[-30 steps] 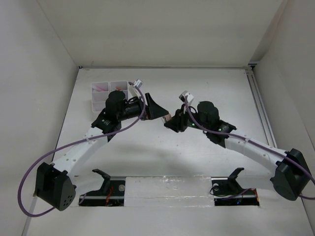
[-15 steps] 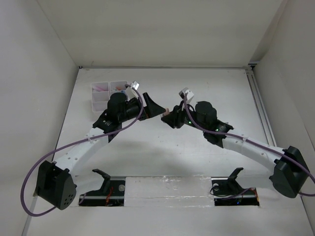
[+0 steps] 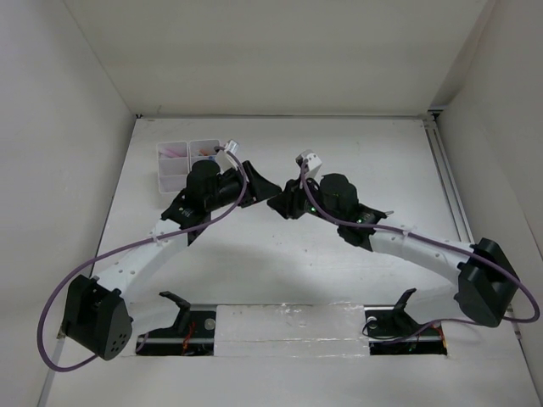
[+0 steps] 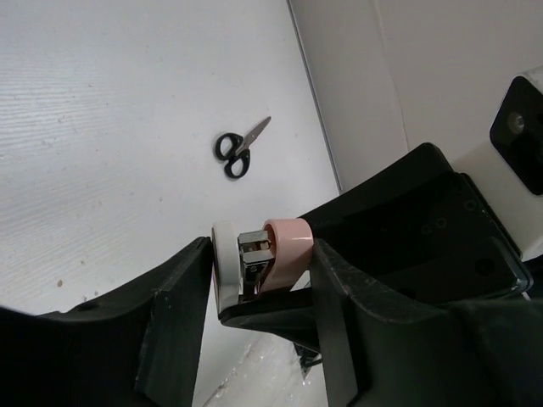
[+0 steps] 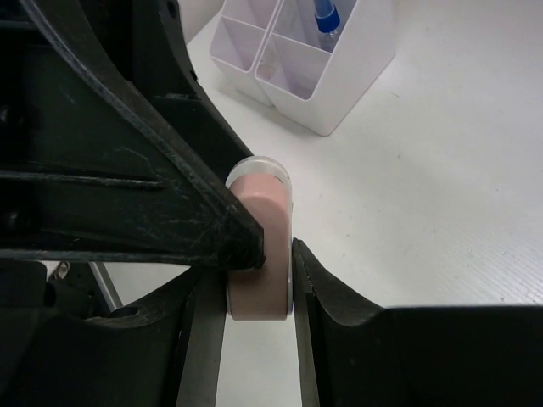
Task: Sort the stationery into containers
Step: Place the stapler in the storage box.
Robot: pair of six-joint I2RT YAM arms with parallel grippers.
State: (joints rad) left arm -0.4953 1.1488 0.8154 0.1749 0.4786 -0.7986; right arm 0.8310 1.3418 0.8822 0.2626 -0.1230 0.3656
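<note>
A small pink-and-white stationery item (image 4: 273, 254) with a metal part inside hangs above the table between both grippers. My left gripper (image 4: 261, 264) has its fingers against the item's white and pink sides. My right gripper (image 5: 254, 273) is shut on the same item (image 5: 260, 246) from the other direction, and the left gripper's finger crosses in front of it. The two grippers meet at mid-table, left gripper (image 3: 265, 190) and right gripper (image 3: 283, 206). Black-handled scissors (image 4: 237, 151) lie flat on the table. The white organiser tray (image 5: 344, 89) holds a blue-capped bottle (image 5: 325, 17).
The organiser tray (image 3: 170, 176) stands at the back left of the table, just behind the left arm's wrist, with pink things in its compartments. White walls enclose the table on three sides. A metal rail (image 3: 450, 195) runs along the right edge.
The right arm has carried the item leftwards to the left gripper. The left gripper's fingers have come together from wide open onto the item's sides.
</note>
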